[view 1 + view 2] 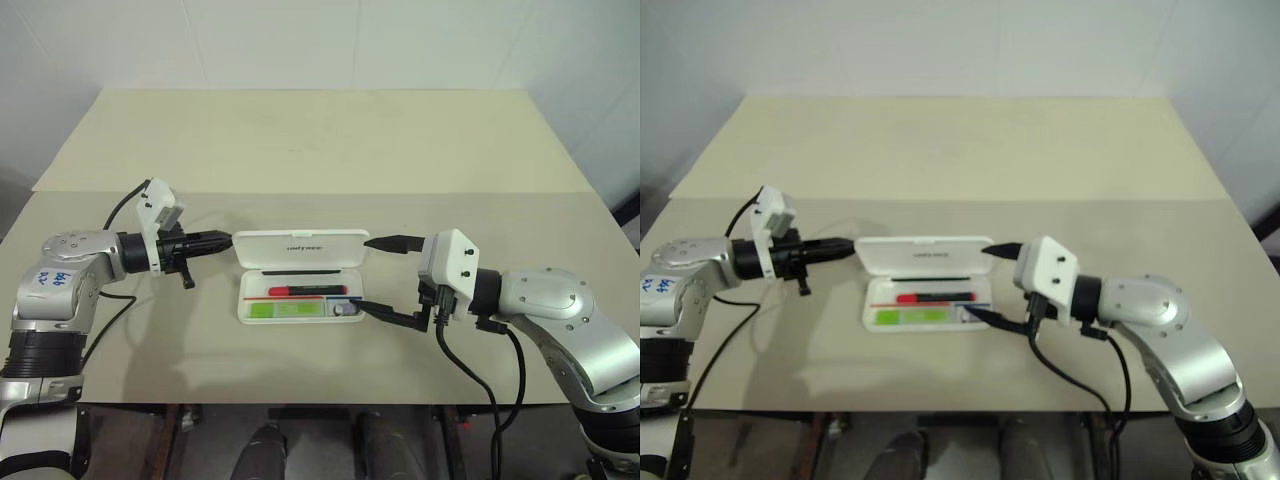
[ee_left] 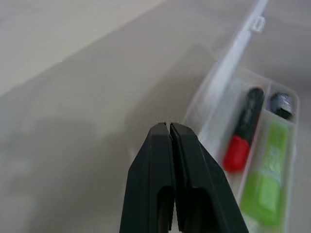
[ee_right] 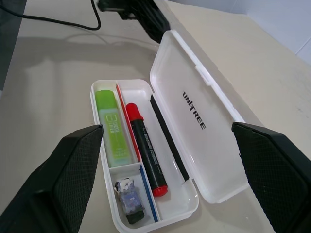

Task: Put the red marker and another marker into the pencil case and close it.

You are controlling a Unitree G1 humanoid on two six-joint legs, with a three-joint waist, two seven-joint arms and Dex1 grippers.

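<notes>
Markers both in: red marker and green marker lie inside pencil case. Lid open; closing remains. Left gripper pinched together by lid; right gripper spread wide.

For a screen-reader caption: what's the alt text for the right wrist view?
An open white pencil case lies on a beige table, holding a red marker and a green marker. The right tool frames it, wide open.

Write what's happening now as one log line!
red marker: in pencil case | green marker: in case | lid: open | left hand: shut, at lid's end | right hand: open
</notes>
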